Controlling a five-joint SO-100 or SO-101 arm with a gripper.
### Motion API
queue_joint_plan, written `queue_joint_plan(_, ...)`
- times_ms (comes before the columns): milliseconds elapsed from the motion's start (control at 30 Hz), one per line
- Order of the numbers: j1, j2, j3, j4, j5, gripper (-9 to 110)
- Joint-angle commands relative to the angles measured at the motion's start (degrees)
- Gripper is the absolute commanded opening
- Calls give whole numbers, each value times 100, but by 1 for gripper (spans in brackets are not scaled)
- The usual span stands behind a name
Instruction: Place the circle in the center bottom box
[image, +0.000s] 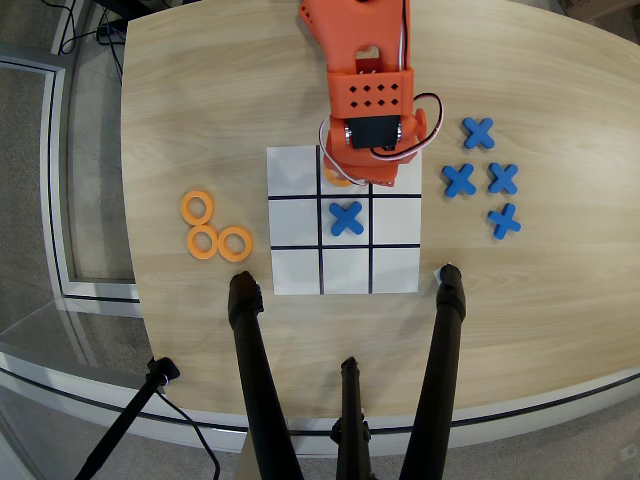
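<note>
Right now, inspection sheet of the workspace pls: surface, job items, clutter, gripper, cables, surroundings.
Surface: light wood table, with a white 3x3 grid near its middle.
Job's things: one ring partly visible under the arm, in the middle cell of the grid row nearest the robot base; three spare rings lie on the table left of the grid in the overhead view.
Clutter: one blue X in the grid's central cell; four blue Xs right of the grid.
Gripper: hidden beneath the orange arm; state cannot be told.
Cables: red, white and black wires looping off the arm; black cord below the table edge.
Surroundings: black tripod legs in front, grey floor at left.
</note>
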Motion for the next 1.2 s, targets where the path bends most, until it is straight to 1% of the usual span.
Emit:
queue_joint_plan(0,44,79,-79,53,105,9)
queue_joint_plan(67,62,105,-167,123,105,13)
queue_joint_plan(167,88,158,-404,413,141,13)
queue_joint_plan(300,193,325,-1151,1222,149,13)
queue_joint_plan(367,281,475,-1635,1661,53,15)
queue_joint_plan(467,404,817,-2074,1811,0,15)
queue_joint_plan(600,448,1591,-2162,2206,-88,15)
queue_joint_plan(667,483,2197,-1898,2575,-281,15)
queue_joint_plan(767,501,3234,-1055,2813,-475,15)
queue_joint_plan(1000,378,5502,1406,2584,-861,15)
queue_joint_plan(1167,9,6521,2487,2628,-1072,15)
